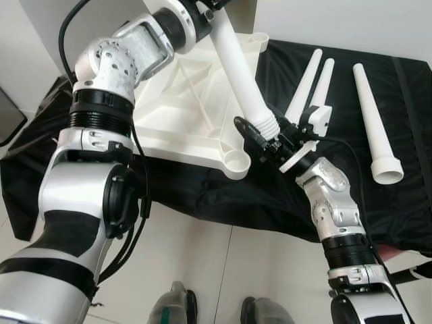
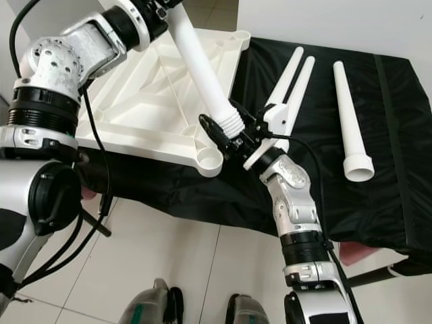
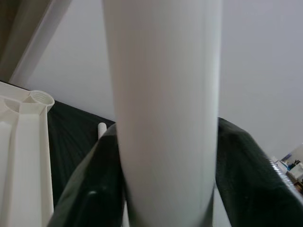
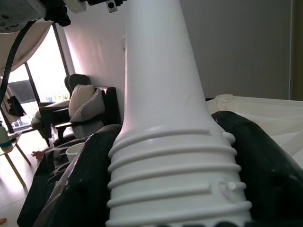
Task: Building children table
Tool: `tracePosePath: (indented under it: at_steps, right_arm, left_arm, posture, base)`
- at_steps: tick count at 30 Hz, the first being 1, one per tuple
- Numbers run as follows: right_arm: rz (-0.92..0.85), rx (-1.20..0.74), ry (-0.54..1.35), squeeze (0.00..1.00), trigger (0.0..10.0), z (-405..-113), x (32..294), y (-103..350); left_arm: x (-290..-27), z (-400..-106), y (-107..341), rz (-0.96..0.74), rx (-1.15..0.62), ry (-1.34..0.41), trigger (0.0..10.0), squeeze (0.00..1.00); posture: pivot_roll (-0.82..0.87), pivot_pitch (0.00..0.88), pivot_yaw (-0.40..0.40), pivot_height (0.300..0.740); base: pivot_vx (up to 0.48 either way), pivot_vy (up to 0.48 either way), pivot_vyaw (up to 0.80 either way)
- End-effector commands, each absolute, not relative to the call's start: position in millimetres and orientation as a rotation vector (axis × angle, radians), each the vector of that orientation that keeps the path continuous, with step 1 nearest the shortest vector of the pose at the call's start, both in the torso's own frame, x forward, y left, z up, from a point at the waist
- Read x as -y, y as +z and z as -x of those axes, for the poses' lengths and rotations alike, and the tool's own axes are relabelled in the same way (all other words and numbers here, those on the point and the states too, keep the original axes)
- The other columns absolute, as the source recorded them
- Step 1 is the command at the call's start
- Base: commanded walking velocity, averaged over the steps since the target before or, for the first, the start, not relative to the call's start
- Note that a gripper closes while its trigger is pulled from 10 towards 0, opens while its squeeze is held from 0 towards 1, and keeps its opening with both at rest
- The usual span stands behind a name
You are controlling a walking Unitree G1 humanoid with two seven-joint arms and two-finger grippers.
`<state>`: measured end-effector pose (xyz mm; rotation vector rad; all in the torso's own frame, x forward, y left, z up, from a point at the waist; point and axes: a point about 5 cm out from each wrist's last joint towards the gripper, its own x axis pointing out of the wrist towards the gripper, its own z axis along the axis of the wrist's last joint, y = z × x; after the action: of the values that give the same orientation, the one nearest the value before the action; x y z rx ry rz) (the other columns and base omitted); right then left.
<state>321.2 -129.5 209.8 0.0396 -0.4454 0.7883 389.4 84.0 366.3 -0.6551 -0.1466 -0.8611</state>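
Observation:
A white plastic tabletop (image 1: pixel 182 101) lies upside down on a black cloth, with a round leg socket (image 1: pixel 235 160) at its near corner. A white tapered table leg (image 1: pixel 236 71) slants above it. My left gripper (image 1: pixel 202 10) is shut on the leg's narrow upper part. My right gripper (image 1: pixel 264 138) is shut on the leg's threaded wide end (image 4: pixel 175 184), which hangs just above and right of the near socket. Three more white legs (image 1: pixel 307 84) (image 1: pixel 322 84) (image 1: pixel 372 125) lie on the cloth to the right.
The black cloth (image 1: pixel 398 202) covers a low surface; its front edge drops to a pale tiled floor (image 1: pixel 223 270). My two feet (image 1: pixel 179 307) stand by that edge. White walls rise behind. An armchair (image 4: pixel 83 109) stands far off in the right wrist view.

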Motion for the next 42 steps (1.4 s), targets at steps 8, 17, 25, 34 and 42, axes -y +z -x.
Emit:
tracePosePath:
  at_steps: [8, 17, 25, 34, 42]
  right_arm:
    - [-0.040, 0.426, 0.790, 0.00, 10.0, -319.0, 126.0, 207.2]
    - [-0.082, 0.373, 0.747, 1.00, 10.0, -321.6, 133.6, 203.8]
    - [-0.082, 0.355, 0.777, 1.00, 10.0, -325.0, 134.8, 211.9]
    - [0.026, 0.299, 0.777, 0.05, 10.0, -338.1, 133.3, 227.4]
    - [0.125, 0.150, 0.776, 0.00, 10.0, -352.1, 131.6, 231.9]
  left_arm:
    - [-83.1, -382.5, 382.2, 0.627, 0.232, -0.972, 0.0, 0.00]
    - [-82.0, -382.5, 379.6, 0.535, 0.227, -0.963, 10.0, 0.00]
    - [-65.8, -374.8, 380.0, 0.421, 0.235, -1.022, 10.0, 0.00]
    - [-40.9, -364.3, 367.2, 0.252, 0.224, -1.101, 10.0, 0.00]
    - [-23.7, -355.6, 359.6, 0.182, 0.216, -1.151, 10.0, 0.00]
  posture:
    - [-0.03, 0.054, 0.071, 0.740]
    - [-0.04, 0.051, 0.065, 0.740]
    - [-0.03, 0.066, 0.056, 0.740]
    - [-0.03, 0.080, 0.052, 0.740]
    - [-0.03, 0.087, 0.046, 0.740]
  base:
    - [0.000, 0.000, 0.00]
    - [0.000, 0.000, 0.00]
    - [0.000, 0.000, 0.00]
    - [0.000, 0.000, 0.00]
    - [0.000, 0.000, 0.00]
